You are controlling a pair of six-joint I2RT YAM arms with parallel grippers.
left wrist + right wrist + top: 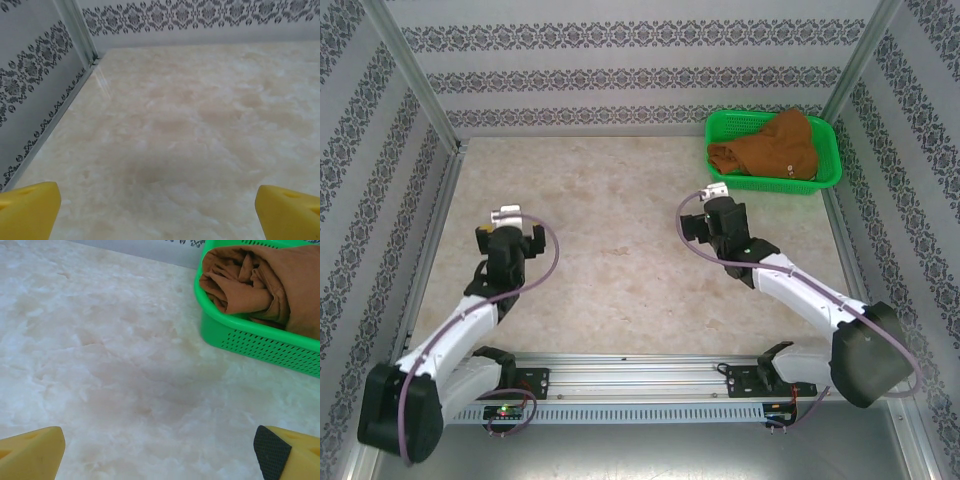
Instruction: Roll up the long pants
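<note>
Over the middle part of the marble-look table [620,260], the left gripper [510,225] and right gripper [718,200] are seen spread wide and empty, while the long pants [775,145], judged soft, light and floppy, are bunched in the green basket [825,181] at the far right, best pinched by a raised fold.

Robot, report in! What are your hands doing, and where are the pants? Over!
Left gripper open, empty. Right gripper open, empty. Long pants bunched in green basket, far right corner. Nothing between right gripper and basket.
</note>
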